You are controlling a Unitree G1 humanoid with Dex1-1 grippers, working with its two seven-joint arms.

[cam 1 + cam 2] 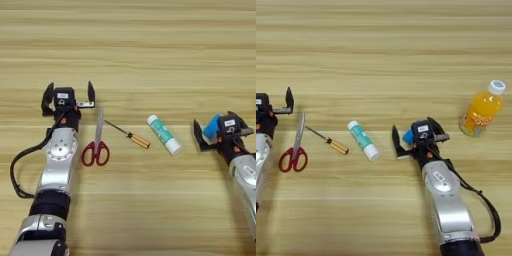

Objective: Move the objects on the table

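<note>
Nearest you, red-handled scissors lie closed, blades pointing away, just beside your left gripper, whose fingers stand apart and empty. Right of them a thin screwdriver with an amber handle lies slantwise, then a white-green glue stick, also slanted; printing on its green band is too small to read. Your right gripper has its fingers open around a blue eraser at table level. Farther right, an orange juice bottle with a white cap stands upright; its label lettering is unreadable
</note>
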